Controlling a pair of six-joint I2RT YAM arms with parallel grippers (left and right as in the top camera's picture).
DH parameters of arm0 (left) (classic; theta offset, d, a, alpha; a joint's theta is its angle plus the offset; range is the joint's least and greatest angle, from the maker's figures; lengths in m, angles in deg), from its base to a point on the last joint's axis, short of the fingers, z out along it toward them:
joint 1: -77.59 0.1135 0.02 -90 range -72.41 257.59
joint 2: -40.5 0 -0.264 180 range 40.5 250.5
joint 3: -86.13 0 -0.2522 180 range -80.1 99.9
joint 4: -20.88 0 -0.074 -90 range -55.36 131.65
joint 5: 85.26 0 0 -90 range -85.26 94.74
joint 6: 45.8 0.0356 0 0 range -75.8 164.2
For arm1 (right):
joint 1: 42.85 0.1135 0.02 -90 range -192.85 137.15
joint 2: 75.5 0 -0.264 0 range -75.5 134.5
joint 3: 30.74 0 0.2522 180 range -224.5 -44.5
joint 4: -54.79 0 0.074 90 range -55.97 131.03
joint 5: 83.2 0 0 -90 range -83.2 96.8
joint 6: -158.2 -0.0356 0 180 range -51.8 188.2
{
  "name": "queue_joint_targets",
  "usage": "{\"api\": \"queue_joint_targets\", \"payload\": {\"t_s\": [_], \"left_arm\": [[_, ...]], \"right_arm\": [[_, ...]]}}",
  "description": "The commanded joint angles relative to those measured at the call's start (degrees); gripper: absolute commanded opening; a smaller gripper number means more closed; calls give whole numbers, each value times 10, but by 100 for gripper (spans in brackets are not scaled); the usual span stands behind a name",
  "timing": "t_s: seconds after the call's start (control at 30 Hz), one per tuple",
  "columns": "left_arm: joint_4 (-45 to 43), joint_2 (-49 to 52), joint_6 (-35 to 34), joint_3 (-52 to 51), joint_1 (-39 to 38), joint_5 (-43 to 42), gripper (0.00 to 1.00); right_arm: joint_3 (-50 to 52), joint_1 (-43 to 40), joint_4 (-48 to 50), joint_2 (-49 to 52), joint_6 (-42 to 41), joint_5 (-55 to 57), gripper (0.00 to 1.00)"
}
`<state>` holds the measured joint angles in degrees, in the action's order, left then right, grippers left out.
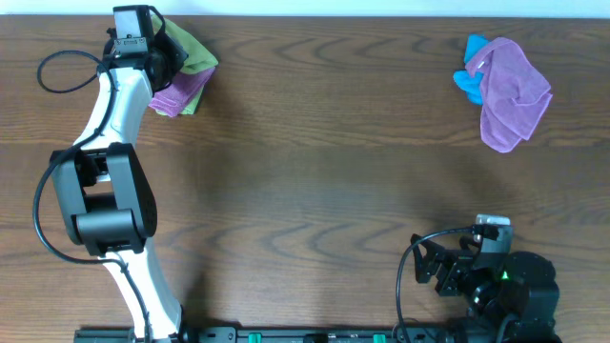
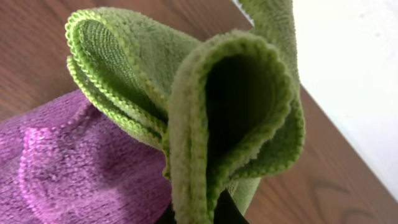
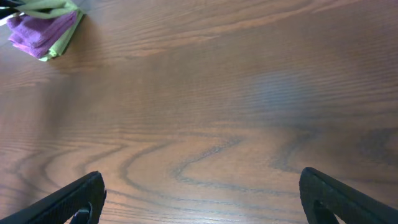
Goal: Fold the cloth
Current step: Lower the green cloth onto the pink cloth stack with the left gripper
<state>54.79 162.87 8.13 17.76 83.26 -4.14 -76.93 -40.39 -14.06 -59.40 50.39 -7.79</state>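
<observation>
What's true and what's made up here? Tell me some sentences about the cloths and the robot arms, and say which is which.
1. The green cloth is bunched up right next to a purple cloth. True.
2. The right gripper holds a cloth. False: it is open over bare table.
3. A blue cloth lies against a second purple cloth. True.
4. The left gripper is by the blue cloth. False: it is at the green cloth.
</observation>
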Motion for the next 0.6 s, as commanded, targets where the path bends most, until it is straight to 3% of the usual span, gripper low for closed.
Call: {"api": "queue_joint_targets", "payload": {"t_s": [0.0,0.57], "left_arm": [[17,1,22,14,4,6,6],[64,-46,74,14,5,51,6]], "right_arm": [[2,-4,0,-4,-8,-3,99],[2,-4,0,-4,-8,-3,99]]}}
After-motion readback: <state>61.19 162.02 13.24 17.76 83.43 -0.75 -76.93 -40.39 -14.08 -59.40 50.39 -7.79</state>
